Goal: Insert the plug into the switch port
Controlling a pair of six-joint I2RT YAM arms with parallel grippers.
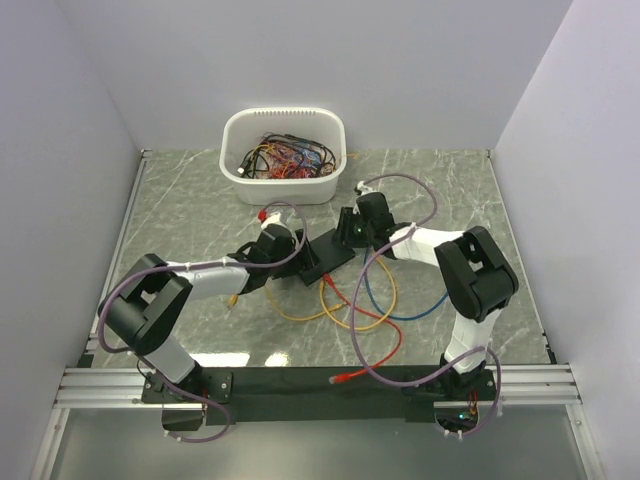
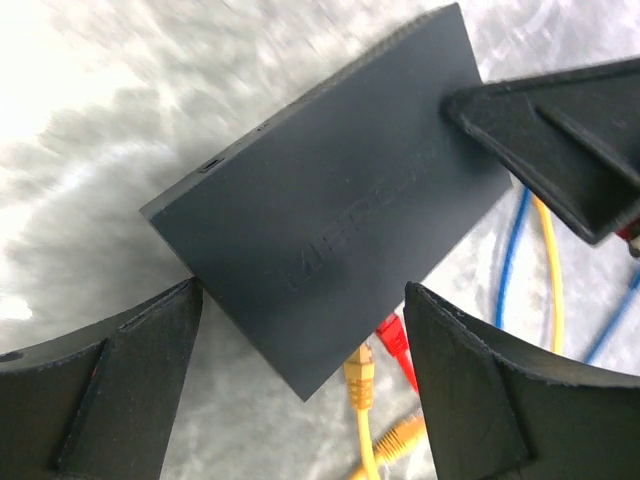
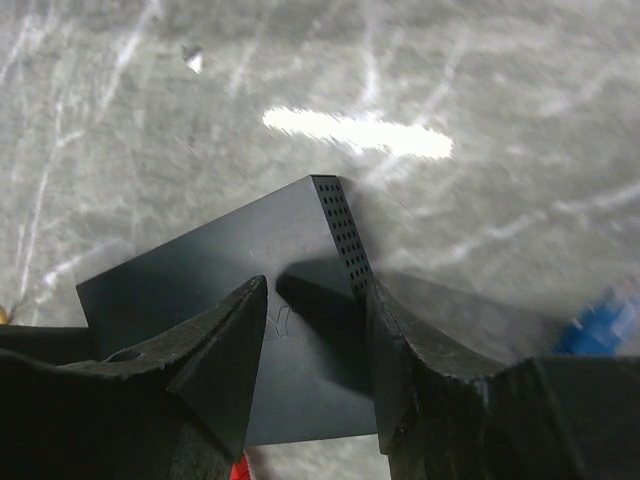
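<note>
The matte-black switch box (image 1: pixel 328 256) lies flat mid-table; its port row is hidden in every view. In the left wrist view the box (image 2: pixel 330 200) fills the middle, and a yellow plug (image 2: pixel 361 373) and a red plug (image 2: pixel 394 339) sit against its near edge; I cannot tell whether either is seated. My left gripper (image 2: pixel 300 292) is wide open and empty, with its fingers on either side of the box's near corner. My right gripper (image 3: pixel 316 290) is open: one finger (image 3: pixel 225 350) rests on the box top (image 3: pixel 190 280), the other (image 3: pixel 410 350) beside its perforated side.
Yellow (image 1: pixel 300 312), red (image 1: pixel 385 345) and blue (image 1: pixel 415 312) cables loop on the table in front of the box. A loose red plug (image 1: pixel 340 378) lies near the front rail. A white tub (image 1: pixel 284 192) of tangled cables stands at the back. Another yellow plug (image 2: pixel 402 434) lies near the left fingers.
</note>
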